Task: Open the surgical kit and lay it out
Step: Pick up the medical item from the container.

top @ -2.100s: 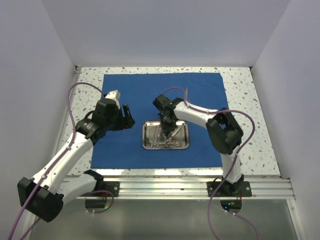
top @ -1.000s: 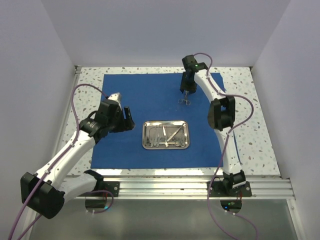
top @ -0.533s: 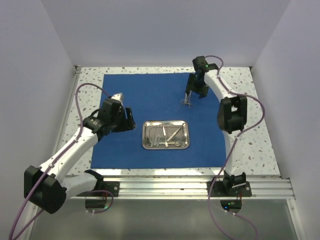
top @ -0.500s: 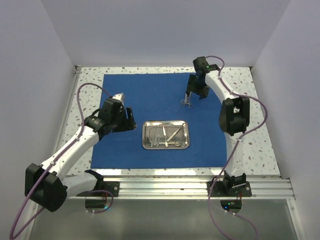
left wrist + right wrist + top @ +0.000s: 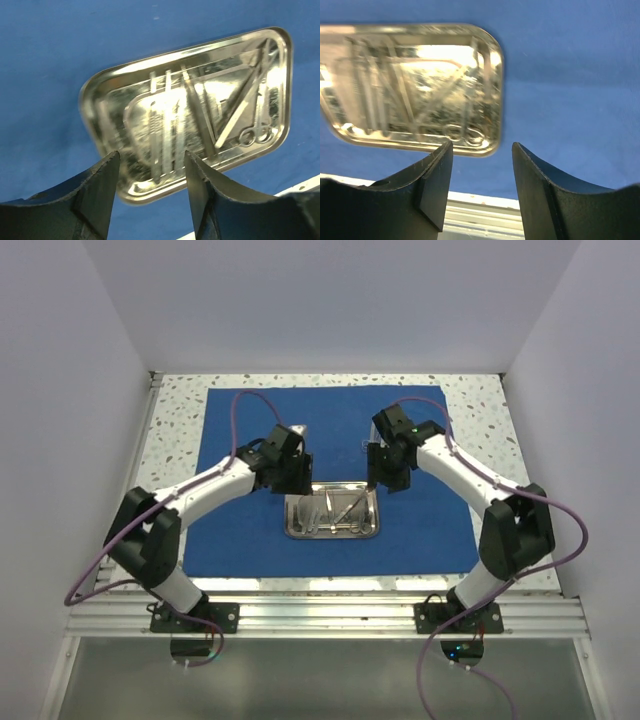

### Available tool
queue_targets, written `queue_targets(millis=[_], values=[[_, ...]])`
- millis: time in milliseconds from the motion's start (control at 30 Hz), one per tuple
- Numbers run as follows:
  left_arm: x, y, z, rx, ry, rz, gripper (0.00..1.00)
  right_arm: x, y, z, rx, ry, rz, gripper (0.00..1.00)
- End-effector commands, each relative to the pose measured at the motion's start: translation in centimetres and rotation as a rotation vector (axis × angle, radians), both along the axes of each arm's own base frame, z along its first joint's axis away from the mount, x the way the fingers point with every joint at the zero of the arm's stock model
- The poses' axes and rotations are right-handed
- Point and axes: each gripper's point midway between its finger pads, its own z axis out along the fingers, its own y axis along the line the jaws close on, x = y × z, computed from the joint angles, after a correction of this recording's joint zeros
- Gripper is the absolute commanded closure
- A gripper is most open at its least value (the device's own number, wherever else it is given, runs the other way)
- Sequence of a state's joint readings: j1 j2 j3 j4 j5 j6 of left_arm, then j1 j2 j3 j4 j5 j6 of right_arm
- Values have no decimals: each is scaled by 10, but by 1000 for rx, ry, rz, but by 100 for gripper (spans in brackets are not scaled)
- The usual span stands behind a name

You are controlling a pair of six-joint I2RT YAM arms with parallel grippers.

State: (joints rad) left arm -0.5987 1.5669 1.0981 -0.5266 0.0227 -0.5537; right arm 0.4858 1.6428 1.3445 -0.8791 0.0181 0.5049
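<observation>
Top view: white speckled tabletop (image 5: 480, 405), boxed in by plain white walls (image 5: 320, 300) on the left, far and right sides, with an aluminium rail (image 5: 330, 615) along the near edge. The large royal-blue cloth wrap (image 5: 240, 530) is spread flat. The shiny rectangular steel tray with rounded corners (image 5: 333, 536) sits on it, closer to the cloth's near edge. Cloth runs well past the tray on every side, widest beyond it, and a speckled margin shows left, right and far of the cloth. Left gripper (image 5: 292, 478) is over the tray's far-left corner, right gripper (image 5: 385, 478) over its far-right corner. There's a small silver speck (image 5: 362, 446) on the cloth just beyond the tray, possibly an instrument, too small to tell.

Left wrist view: left gripper (image 5: 150, 156) has its fingers (image 5: 95, 195) spread with nothing between them, above the tray (image 5: 86, 97). Slender silver instruments lie inside it: tweezers (image 5: 165, 130) crosswise and scissor-like forceps (image 5: 255, 105) beside them, towards one end. Blue cloth (image 5: 50, 60) surrounds the tray.

Right wrist view: right gripper (image 5: 482, 147) also has its fingers (image 5: 535, 190) apart, holding nothing, just off the tray's rounded corner (image 5: 497, 55). Blue cloth (image 5: 560, 100) is beside the tray, with a pale edge strip (image 5: 480, 210) below it.
</observation>
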Motion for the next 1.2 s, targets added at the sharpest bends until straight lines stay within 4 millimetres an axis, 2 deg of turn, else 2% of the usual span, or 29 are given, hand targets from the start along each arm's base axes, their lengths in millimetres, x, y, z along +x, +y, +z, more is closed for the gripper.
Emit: queue_targets(millis=[0,33,167,367,500,567,733,900,1033,1167], values=[[15,-34,9,-47,-53,-42,42,-11,-7,9,25,-11,-31,46],[15,-40,2,-49,-45,-42,44,-13,-10,15,24,-29,-32,46],[10,-59,-8,-77,-24,-24,46,-28,-23,20,-3,-27,-22,48],[13,-79,-15,-68,-21,0,49,-54,-29,14,14,8,-20,49],[18,-89,-16,-55,-39,34,49,-63,-34,12,11,17,-15,50],[18,-93,-23,-44,-25,41,51,-66,-36,14,8,15,-9,51],[23,-99,-41,-12,5,66,64,-75,-44,15,-22,25,12,51],[26,-103,-53,16,24,77,72,-79,-49,18,-41,24,26,51],[29,-103,-51,21,20,87,80,-79,-53,18,-62,24,39,51],[26,-94,-52,60,27,99,81,-77,-51,17,-60,30,41,51]])
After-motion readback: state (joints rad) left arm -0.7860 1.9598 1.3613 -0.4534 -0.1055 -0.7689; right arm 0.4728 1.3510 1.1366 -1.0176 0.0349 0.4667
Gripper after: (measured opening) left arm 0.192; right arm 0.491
